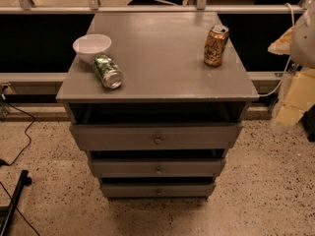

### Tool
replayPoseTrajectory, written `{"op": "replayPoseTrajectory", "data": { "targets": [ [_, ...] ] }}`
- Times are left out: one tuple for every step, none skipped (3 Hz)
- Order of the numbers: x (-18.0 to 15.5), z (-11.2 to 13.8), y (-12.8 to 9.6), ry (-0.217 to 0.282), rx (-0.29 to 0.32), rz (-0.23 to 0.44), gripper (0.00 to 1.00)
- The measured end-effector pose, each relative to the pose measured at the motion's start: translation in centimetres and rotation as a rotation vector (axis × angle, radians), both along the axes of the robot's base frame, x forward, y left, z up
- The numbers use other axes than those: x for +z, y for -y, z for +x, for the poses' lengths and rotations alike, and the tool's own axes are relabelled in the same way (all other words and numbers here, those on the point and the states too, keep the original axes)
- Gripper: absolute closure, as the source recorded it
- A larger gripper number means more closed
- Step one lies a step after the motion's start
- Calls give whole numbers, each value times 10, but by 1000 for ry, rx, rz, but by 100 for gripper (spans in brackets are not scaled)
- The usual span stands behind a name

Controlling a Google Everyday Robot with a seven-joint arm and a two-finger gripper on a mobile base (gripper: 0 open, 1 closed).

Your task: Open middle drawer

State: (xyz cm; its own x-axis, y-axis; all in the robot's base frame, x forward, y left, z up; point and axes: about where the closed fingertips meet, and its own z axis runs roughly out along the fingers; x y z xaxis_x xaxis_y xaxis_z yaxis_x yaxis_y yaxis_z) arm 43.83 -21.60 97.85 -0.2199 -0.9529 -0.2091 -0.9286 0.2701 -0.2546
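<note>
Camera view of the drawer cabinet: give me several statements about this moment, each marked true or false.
1. The green can lies on its side next to the white bowl. True.
2. The gold can lies tipped over. False: it stands upright on the cabinet top, near the right side.
3. The gripper grips the knob of the middle drawer. False: it hangs at the view's right edge, apart from the cabinet.
4. The middle drawer has one small round knob at its centre. True.
</note>
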Motion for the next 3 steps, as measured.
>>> {"op": "replayPoseTrajectory", "data": {
  "targets": [
    [1, 0, 0, 4, -1, -2, 0],
    [-19, 4, -2, 30, 3, 15, 0],
    [-86, -23, -10, 62, 66, 83, 0]
  ]
}}
